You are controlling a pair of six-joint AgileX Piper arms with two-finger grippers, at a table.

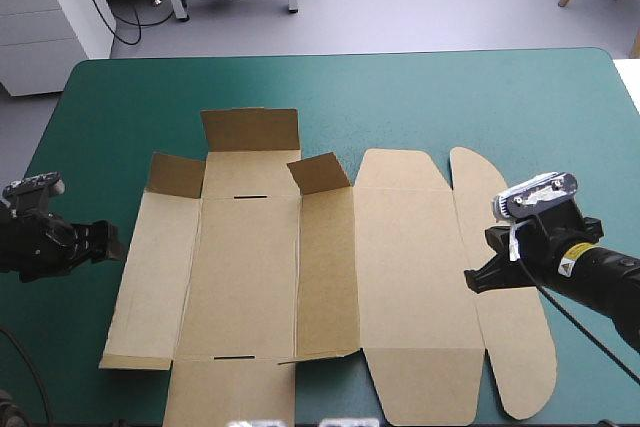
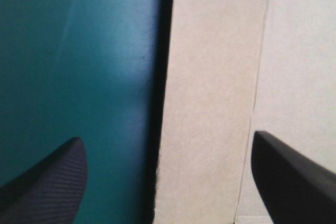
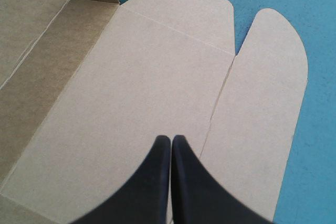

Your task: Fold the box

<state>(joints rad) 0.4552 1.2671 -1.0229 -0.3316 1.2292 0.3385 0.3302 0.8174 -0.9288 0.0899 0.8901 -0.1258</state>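
Note:
The brown box (image 1: 330,277) lies spread in the middle of the table. Its far flap (image 1: 250,129) and two small corner flaps (image 1: 320,173) stand raised, and the lid with its rounded flap (image 1: 510,347) lies flat at the right. My left gripper (image 1: 118,245) is at the box's left edge, low and open. In the left wrist view that edge (image 2: 210,103) runs between the parted fingers of my left gripper (image 2: 168,137). My right gripper (image 1: 470,280) is shut, its tip over the crease between lid and rounded flap. In the right wrist view my right gripper (image 3: 171,139) points across the lid (image 3: 131,77).
The teal-green cover (image 1: 450,97) shows in a wide band beyond the box's far side and in narrower strips at its left and right. The box's near flaps reach the table's front edge.

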